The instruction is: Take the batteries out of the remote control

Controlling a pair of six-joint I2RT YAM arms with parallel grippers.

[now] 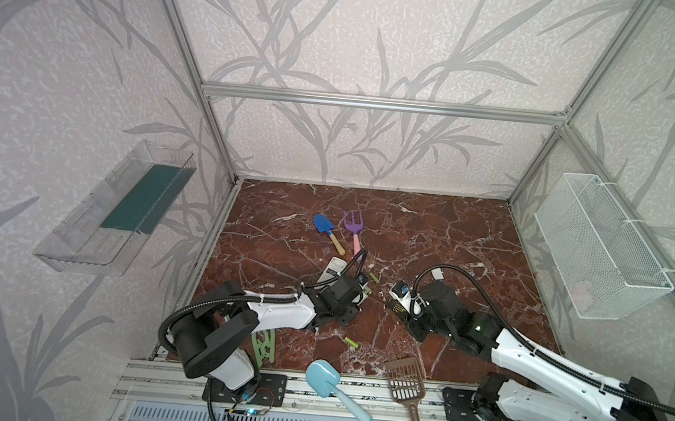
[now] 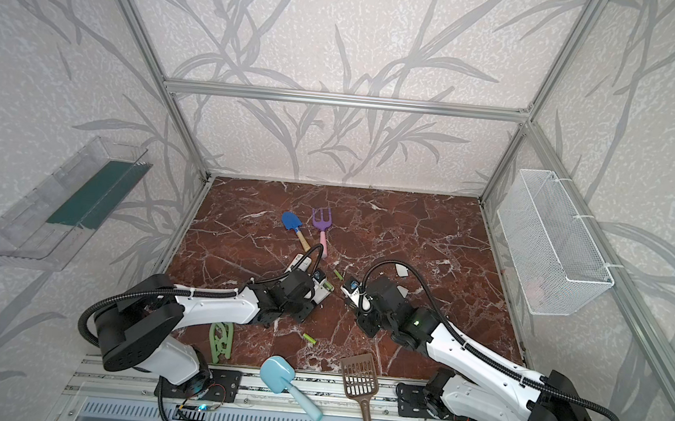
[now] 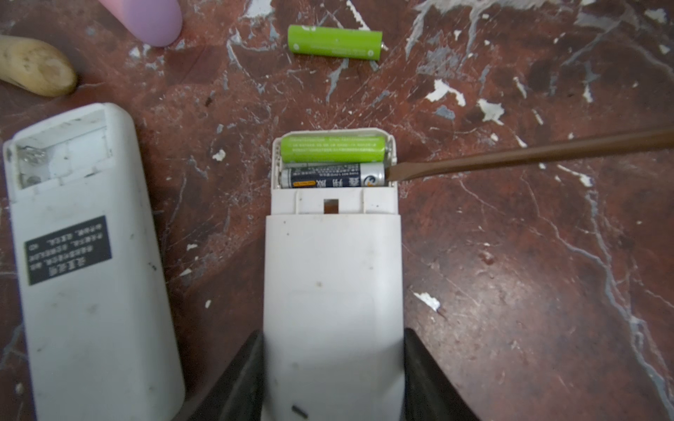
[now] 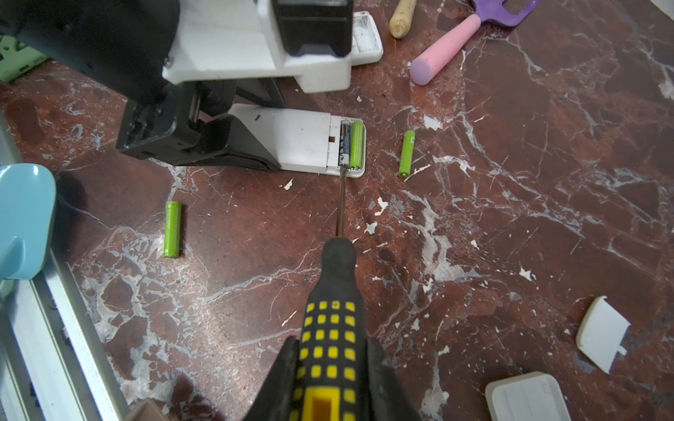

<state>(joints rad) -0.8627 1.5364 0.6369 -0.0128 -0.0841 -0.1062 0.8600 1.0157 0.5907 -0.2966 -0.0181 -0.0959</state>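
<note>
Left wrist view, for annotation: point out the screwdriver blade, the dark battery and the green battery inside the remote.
screwdriver blade (image 3: 529, 156), left wrist view, mid-shaft.
dark battery (image 3: 332, 176), left wrist view, printed label.
green battery (image 3: 333, 149), left wrist view, mid-body.

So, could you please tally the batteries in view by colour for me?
Lime-green batteries: 3, one in the gripped remote, two loose on the table
Dark blue-black battery: 1, in that remote
Total: 4

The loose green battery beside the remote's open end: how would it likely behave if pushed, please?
The battery, a smooth cylinder lying on its side, would probably roll across the marble tabletop. It looks rigid, and its glossy wrap might slip.
</note>
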